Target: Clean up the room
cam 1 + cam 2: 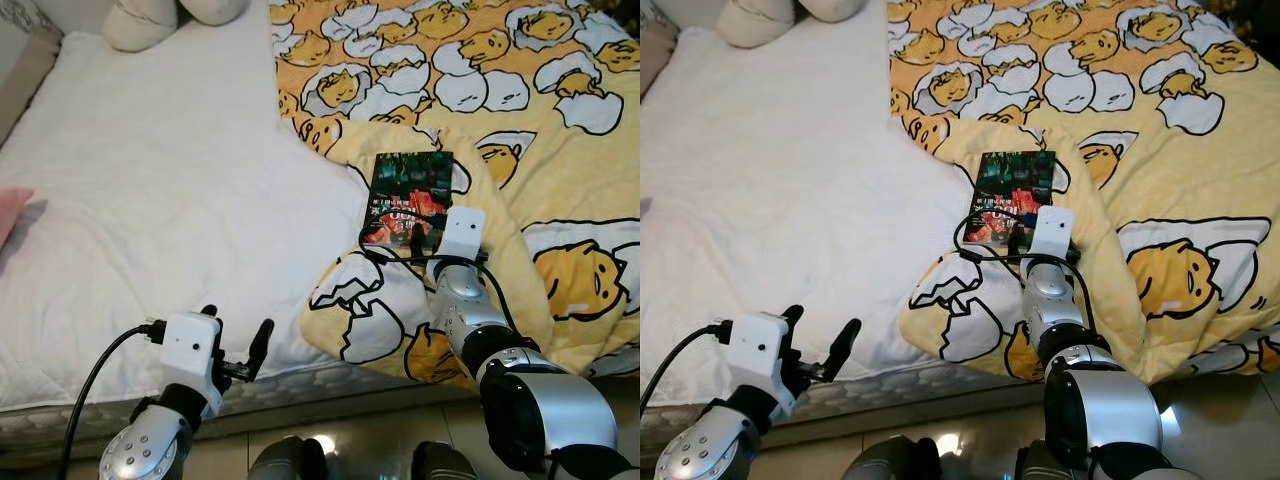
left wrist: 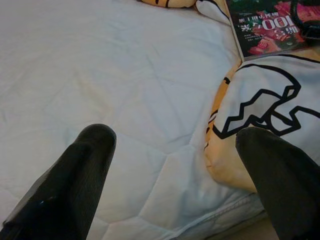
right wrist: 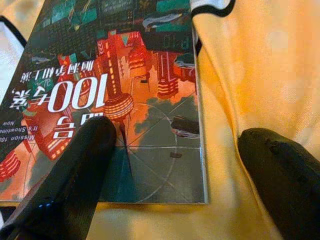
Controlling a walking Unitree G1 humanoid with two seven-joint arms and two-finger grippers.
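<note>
Reaching out over the near edge of the bed, right gripper (image 3: 165,150) hovers low above the thin, glossy, dark-green-and-red paperback book (image 1: 408,197), fingers spread wide: 1 black fingertip (image 3: 75,165) over the cover's near end, the other off the book's long side, above the yellow quilt printed with white eggshell cartoons (image 1: 560,150). Lying flat on a turned-back fold of that quilt, close to the bed's near edge and just beside the bare white quilted mattress (image 1: 150,180). Long axis running away from the robot, roughly in line with the right forearm, so the wide fingers straddle 1 long edge rather than the whole width. Nothing held on this side yet.

Left gripper (image 1: 235,350) hangs at the near edge of the mattress, well apart from the book, its 2 fingers also spread wide and empty; from its wrist camera the book sits off at the far corner of the quilt fold. Clearly the right arm as the nearer one, book straight ahead of its claw.

Judging from this: likely next a short drop and a pinch across the book's long edge; being thin and flat on soft bedding, probably awkward to get a finger beneath, with quilt fabric easily caught instead.
</note>
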